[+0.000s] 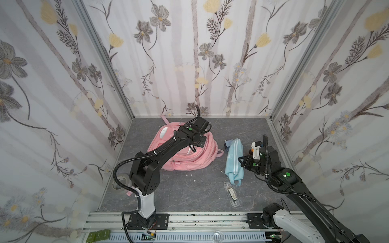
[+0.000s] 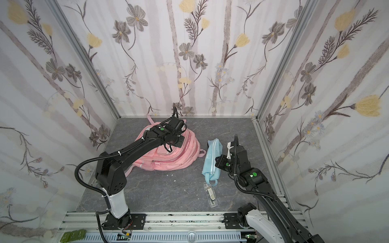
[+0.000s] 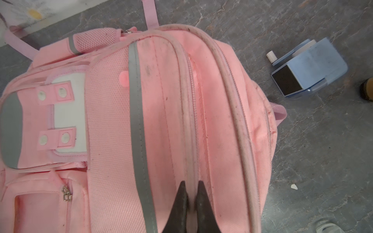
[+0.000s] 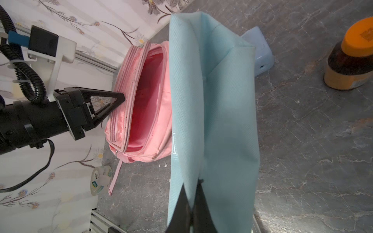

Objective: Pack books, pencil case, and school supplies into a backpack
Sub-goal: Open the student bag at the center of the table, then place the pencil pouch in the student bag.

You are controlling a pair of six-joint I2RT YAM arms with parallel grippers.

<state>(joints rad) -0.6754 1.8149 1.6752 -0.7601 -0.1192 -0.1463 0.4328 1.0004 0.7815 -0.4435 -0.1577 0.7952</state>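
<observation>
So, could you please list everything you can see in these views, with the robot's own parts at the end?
backpack: one, pink, back of the table, main compartment open
pencil case: one, light blue, right of the backpack
clear plastic case: one, transparent, nearer the robot than the pencil case
tape roll: one, clear with green-white core, left table edge
gadget: one, pale blue, by the pencil case's far end
bottle: one, brown with orange cap, right of the gadget
scraps: several, white, in front of the backpack
table: one, grey marbled
left gripper: one, black, shut on the backpack's rim
right gripper: one, black, shut on the pencil case
</observation>
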